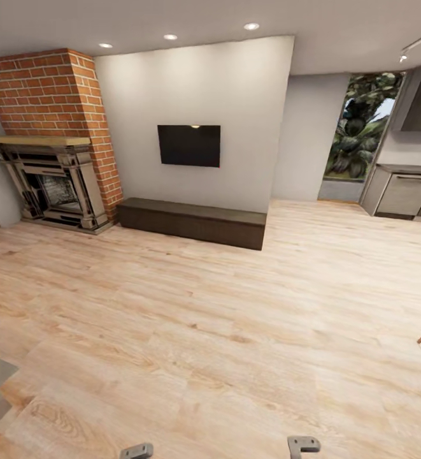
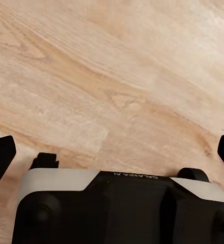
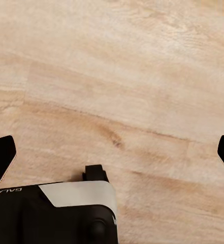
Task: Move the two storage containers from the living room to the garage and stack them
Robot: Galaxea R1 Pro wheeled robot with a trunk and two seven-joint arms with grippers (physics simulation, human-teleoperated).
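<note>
Head view shows the living room: light wood-plank flooring (image 1: 223,331) across the lower frame, a dark fireplace (image 1: 54,191) at upper left, a wall screen (image 1: 189,145) at centre. Left gripper (image 2: 112,152) and right gripper (image 3: 112,152) hang above bare planks, fingertips spread wide, holding nothing.

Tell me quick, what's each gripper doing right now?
Left gripper: open, jaws spread wide, holding nothing, wood floor below.
Right gripper: open, jaws spread wide, holding nothing.
</note>
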